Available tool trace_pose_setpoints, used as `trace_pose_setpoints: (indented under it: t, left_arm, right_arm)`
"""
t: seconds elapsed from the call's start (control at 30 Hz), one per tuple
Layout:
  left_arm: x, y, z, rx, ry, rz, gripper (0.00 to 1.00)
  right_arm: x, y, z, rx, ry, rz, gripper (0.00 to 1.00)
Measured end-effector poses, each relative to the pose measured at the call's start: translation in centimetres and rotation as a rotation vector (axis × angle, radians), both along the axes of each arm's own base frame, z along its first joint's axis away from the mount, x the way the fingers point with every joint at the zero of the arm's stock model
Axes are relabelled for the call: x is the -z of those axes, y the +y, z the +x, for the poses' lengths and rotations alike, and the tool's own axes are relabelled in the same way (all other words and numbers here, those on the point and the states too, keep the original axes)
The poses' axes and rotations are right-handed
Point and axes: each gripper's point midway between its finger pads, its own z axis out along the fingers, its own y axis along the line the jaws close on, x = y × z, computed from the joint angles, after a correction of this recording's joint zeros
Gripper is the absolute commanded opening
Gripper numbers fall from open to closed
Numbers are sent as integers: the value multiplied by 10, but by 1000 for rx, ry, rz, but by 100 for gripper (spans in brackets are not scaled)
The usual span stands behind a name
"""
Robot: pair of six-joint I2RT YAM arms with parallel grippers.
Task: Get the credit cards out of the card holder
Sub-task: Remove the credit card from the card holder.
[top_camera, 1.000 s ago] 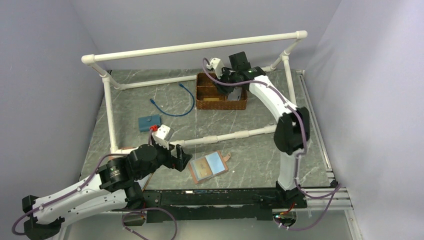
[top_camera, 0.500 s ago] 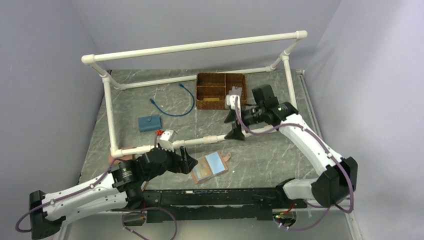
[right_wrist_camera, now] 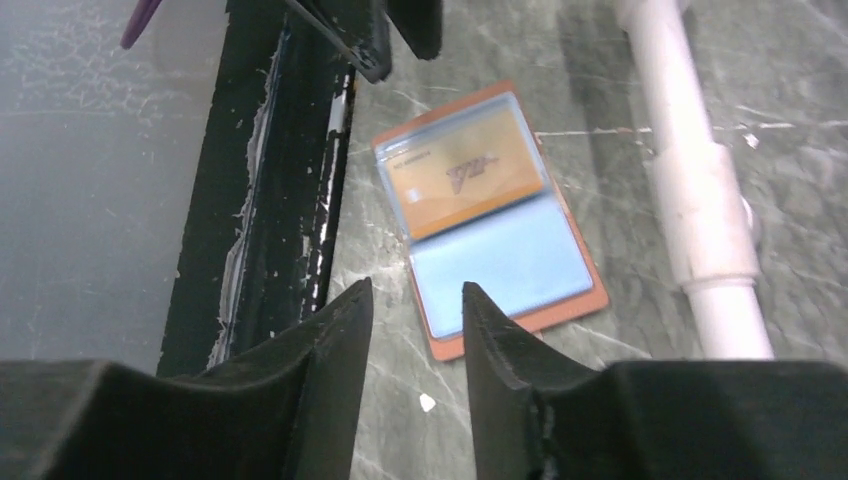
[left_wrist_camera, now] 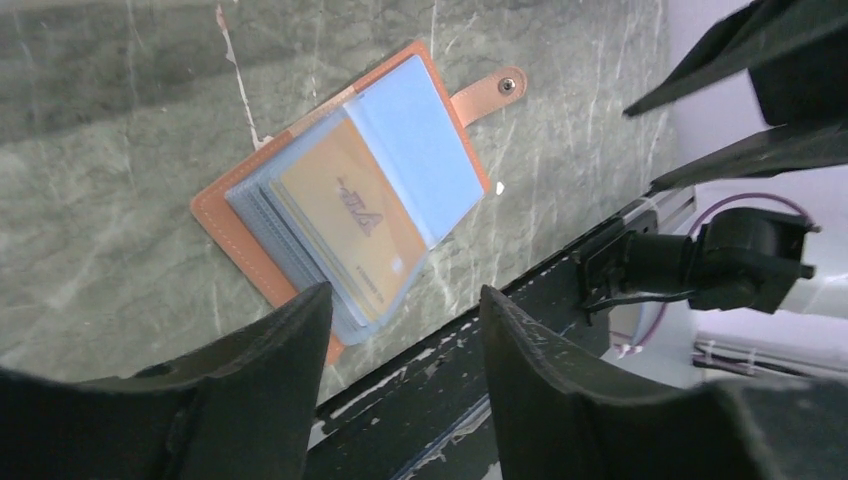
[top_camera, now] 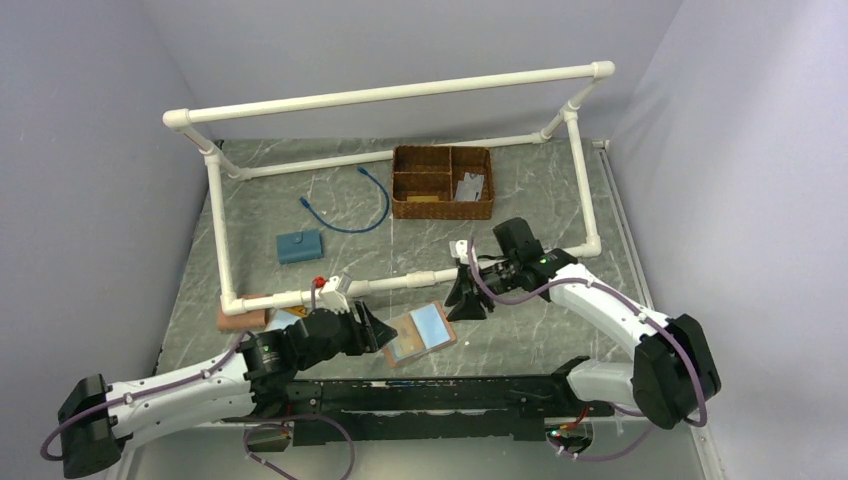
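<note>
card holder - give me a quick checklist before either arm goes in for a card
1. Card holder lying open on the table: ok.
2. A card showing to go for: ok, a yellow card sits in the top sleeve.
3. Left gripper ready: ok, jaws apart, nothing between them.
4. Right gripper ready: ok, jaws apart and empty.
5. Holder pinned so it won't lift with the card: not ok, neither gripper touches it.
6. More cards under the top sleeves: cannot tell.
</note>
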Motion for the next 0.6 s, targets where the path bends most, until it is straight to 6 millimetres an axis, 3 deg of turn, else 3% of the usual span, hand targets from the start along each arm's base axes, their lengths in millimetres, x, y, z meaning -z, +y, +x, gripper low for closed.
trace_pose_setpoints:
  t: [0.23,0.6]
  left_arm:
    - [12,-9,1,-32,78,-18,41]
    - [23,-11,4,-117,192,9,38]
  right_arm:
    - [19,29,-14,-91,-76,-49,20]
    - [64,36,-5,-87,-204,-235,16]
